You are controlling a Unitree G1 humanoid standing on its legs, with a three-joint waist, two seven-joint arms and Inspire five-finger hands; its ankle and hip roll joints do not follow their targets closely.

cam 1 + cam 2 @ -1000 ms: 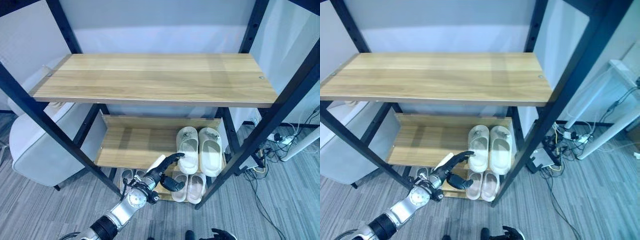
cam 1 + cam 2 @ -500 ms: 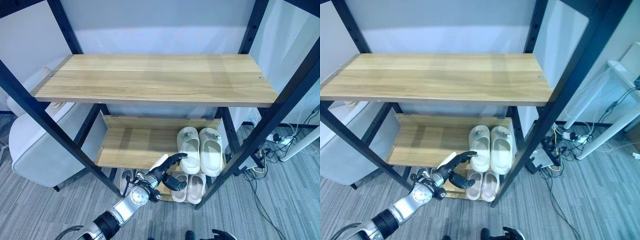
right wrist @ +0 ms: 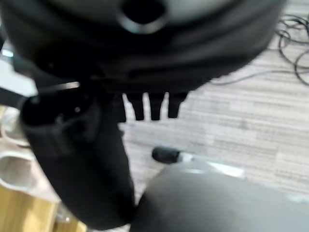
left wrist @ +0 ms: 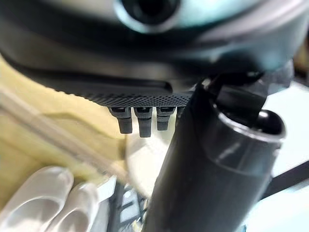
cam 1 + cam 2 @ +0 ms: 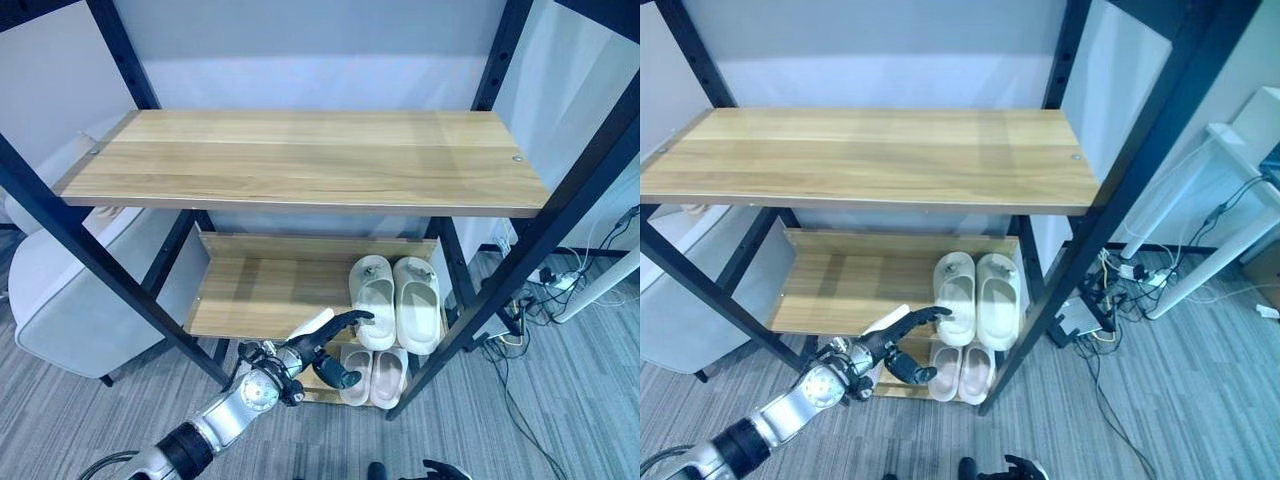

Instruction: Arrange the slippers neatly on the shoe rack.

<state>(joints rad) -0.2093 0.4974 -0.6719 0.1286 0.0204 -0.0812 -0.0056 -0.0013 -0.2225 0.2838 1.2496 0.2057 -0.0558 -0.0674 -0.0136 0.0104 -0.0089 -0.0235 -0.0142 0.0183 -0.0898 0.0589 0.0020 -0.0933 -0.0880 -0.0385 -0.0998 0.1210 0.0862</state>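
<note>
Seemingly most of the job is done. At the left of the shoe rack [image 5: 300,160], the middle shelf [image 5: 250,295] is bare wood, with open room for another pair. The left hand [image 5: 325,345] hangs just off that shelf's near edge, fingers stretched out and relaxed, thumb spread below, holding nothing; its fingertips [image 5: 362,317] reach the near end of the cream slippers [image 5: 397,300], though I cannot tell if they touch. Those 2 slippers sit side by side at the shelf's right end, close to the right post [image 5: 520,250]. Below them, 2 pink slippers [image 5: 372,375] lie paired on the bottom shelf, and something pale shows further left down there, too hidden to name. Remaining work looks like small straightening. Any move must mind the shelf lip and the dark diagonal frame bars [image 5: 90,260]. In the right wrist view, the right hand [image 3: 149,106] hangs with straight fingers over grey floor.
</note>
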